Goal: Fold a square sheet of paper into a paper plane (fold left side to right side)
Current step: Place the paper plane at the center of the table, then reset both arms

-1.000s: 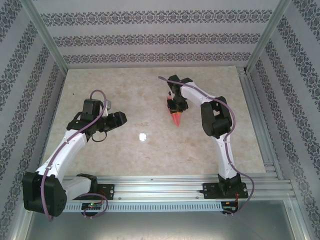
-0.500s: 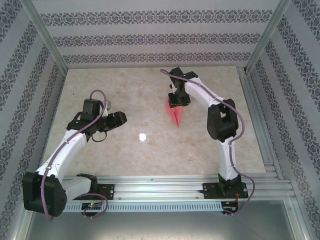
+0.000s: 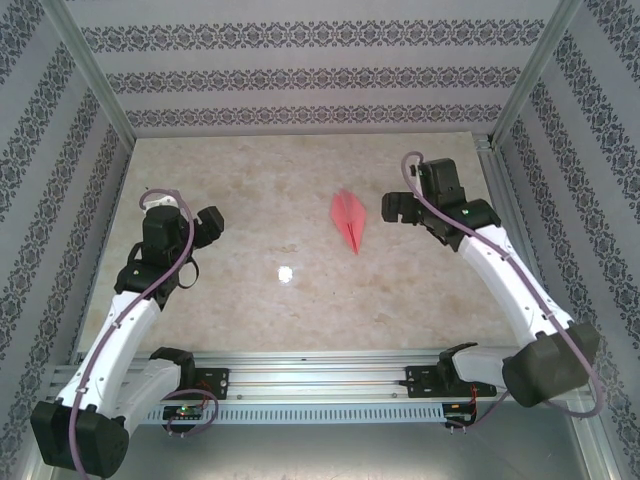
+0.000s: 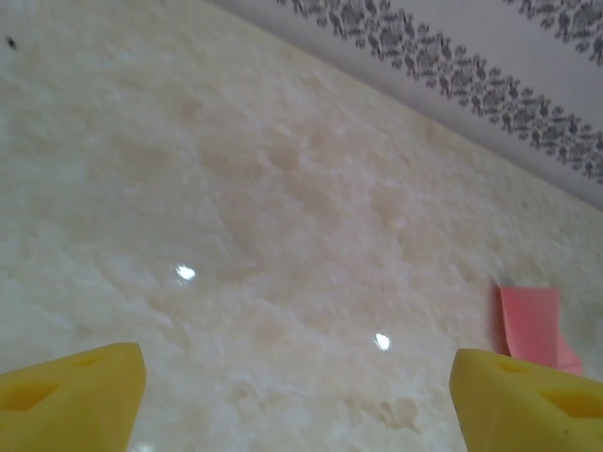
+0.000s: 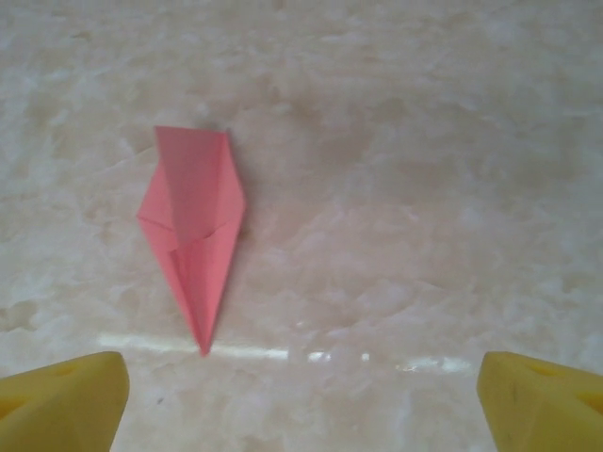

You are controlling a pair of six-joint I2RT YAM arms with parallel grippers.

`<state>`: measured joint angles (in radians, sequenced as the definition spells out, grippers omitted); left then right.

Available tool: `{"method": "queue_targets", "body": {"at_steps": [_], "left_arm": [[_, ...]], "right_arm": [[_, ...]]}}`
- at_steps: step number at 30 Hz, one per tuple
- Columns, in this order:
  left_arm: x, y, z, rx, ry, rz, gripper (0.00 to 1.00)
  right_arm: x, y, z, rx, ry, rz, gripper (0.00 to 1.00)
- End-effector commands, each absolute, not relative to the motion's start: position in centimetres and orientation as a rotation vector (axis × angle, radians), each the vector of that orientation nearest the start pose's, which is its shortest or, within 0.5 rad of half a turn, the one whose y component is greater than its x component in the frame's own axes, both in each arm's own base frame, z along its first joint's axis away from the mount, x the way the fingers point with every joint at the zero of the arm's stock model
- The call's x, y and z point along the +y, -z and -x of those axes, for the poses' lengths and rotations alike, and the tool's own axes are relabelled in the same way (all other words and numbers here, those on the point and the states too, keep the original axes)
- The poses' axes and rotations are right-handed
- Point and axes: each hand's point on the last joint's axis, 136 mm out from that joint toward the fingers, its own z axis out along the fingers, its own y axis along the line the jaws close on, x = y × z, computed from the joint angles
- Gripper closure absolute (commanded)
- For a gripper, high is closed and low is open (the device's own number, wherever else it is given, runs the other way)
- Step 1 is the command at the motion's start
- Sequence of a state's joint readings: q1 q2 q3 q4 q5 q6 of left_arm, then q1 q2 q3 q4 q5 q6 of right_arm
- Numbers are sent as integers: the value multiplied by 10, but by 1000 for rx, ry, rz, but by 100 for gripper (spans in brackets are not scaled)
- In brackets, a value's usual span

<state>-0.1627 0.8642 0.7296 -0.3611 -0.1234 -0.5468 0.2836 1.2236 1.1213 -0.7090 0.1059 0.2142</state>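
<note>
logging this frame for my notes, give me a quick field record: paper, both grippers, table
paper plane: pink-red, folded to a narrow dart, lying on the table, tip toward the arm bases
left gripper: open, empty, left of the plane, well apart from it
right gripper: open, empty, right of the plane, not touching it
table: beige marble-look top
</note>
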Motion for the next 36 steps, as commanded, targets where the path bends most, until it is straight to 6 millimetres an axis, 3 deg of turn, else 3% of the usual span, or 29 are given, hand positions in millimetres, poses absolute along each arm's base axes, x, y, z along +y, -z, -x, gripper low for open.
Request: {"method": "queue_targets", "body": {"at_steps": [1,5,9,15,20,22,28,30,32,36], "left_arm": [[9,-242,-323,1829,55,459,11],[20,-224,-323,1818,-83,394,11],[23,-200,-328,1835,-191,295,10],[13,-174,-339,1804,-195,168,3],[-5,-162,-351,1788,-134,41,1],[-11,-153,-355,1788,-115,-8,0],[-28,-139,-380,1774,-33,-104,0],[-36,-126,-387,1801,-3,-154,0],[-37,-108,-393,1801,-3,-156,0],[-26,-104,-405,1864,-19,-94,0]], "right_arm": [[36,-214,-355,2222,13,-101,2],[-15,-187,-354,2121,107,-221,2],[-37,-167,-364,1970,139,-229,2],[-30,-143,-388,1851,122,-128,2],[-21,-143,-403,1789,57,-82,2],[-18,-130,-404,1771,46,-66,2],[-24,-130,-402,1750,44,-98,2],[-24,-129,-401,1753,45,-98,2],[-25,-130,-401,1750,51,-103,2],[-25,-129,-400,1747,56,-107,2]]}}
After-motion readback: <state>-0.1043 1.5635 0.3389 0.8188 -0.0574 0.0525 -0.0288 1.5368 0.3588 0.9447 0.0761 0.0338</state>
